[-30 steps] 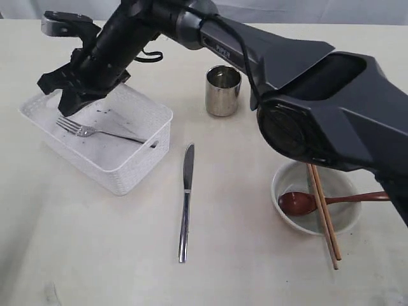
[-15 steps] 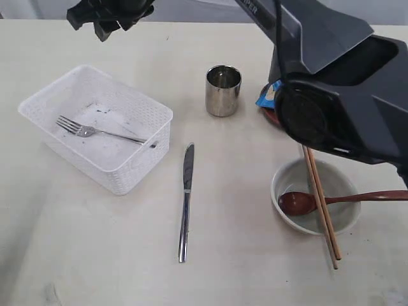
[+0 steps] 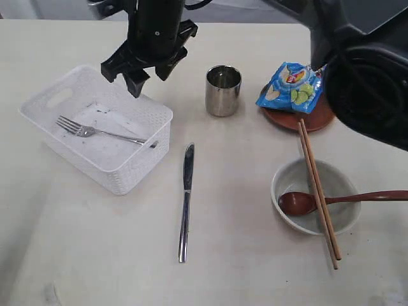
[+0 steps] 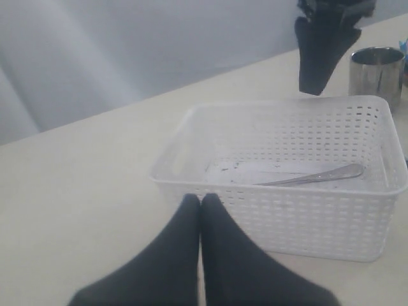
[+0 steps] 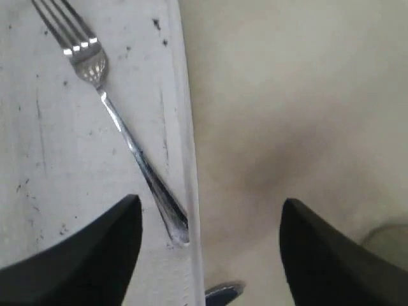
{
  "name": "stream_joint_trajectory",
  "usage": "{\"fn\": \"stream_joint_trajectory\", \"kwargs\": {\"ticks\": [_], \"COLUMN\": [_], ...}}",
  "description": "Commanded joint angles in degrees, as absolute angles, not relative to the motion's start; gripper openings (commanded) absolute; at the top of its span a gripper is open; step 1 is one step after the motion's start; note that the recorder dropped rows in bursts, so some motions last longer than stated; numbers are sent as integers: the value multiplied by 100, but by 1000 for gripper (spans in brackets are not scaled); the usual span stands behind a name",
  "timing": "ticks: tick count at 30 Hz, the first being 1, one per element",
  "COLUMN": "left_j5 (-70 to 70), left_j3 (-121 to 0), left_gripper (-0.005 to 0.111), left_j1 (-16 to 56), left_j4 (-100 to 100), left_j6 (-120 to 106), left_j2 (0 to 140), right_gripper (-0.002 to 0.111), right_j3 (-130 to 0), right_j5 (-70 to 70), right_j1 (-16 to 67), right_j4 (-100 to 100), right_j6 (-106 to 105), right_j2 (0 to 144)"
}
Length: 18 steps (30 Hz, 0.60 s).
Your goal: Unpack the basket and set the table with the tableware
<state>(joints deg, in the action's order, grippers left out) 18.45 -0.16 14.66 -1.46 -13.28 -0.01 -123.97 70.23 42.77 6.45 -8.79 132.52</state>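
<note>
- Hanging above the basket, over the wall where the fork's handle ends, the right gripper is holding its fingers spread wide and gripping nothing.
- The left gripper is pressing its two fingers together, empty, well above the tabletop just outside the basket.
- The basket is sitting on the tabletop's left part, upright.
- The fork is lying flat on the basket's floor, alone in it, its tines pointing toward a cut-out handle and its handle end reaching the opposite wall.
- The knife is lying on the tabletop just beside the basket, its blade pointing toward the cup.
- A dark rounded shape at the edge of the right wrist view is probably the knife's tip, though too little is showing to be sure.
- The cup is standing upright between the basket and the plate.
- The blue snack bag is lying on the plate and covering most of it.
- The bowl is sitting near the plate, apart from it.
- The spoon is resting in the bowl, its handle sticking out over the rim.
- The chopsticks are lying side by side across the bowl's rim, one end reaching the plate's edge.
</note>
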Motion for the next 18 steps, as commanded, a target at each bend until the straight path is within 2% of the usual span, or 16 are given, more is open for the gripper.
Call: {"fn": "stream_joint_trajectory", "kwargs": {"ticks": [1,9,11,14,15,18], "left_j5": [1850,1850,1850,1850,1850,1850], "left_j3": [0,0,0,0,0,0], "left_gripper": [0,0,0,0,0,0], "left_j1": [1502,1502,1502,1502,1502,1502], "left_j4": [-179,-179,-179,-179,-179,-179], "left_j6": [-1302,-1302,-1302,-1302,-1302,-1302], "left_j2": [0,0,0,0,0,0], "right_gripper": [60,59,47,8,0,-1], "right_j3": [-12317,-12317,-12317,-12326,-12326,-12415], "right_j5": [6996,6663,6503,6327,6297,6177], "right_j1": [4255,4336,4365,4414,4428,4557], "right_j4": [546,868,795,442,325,-407], "right_j6": [-1162,-1202,-1202,-1249,-1310,-1208], "right_j2": [13295,13852,13918,13940,13925,13800]}}
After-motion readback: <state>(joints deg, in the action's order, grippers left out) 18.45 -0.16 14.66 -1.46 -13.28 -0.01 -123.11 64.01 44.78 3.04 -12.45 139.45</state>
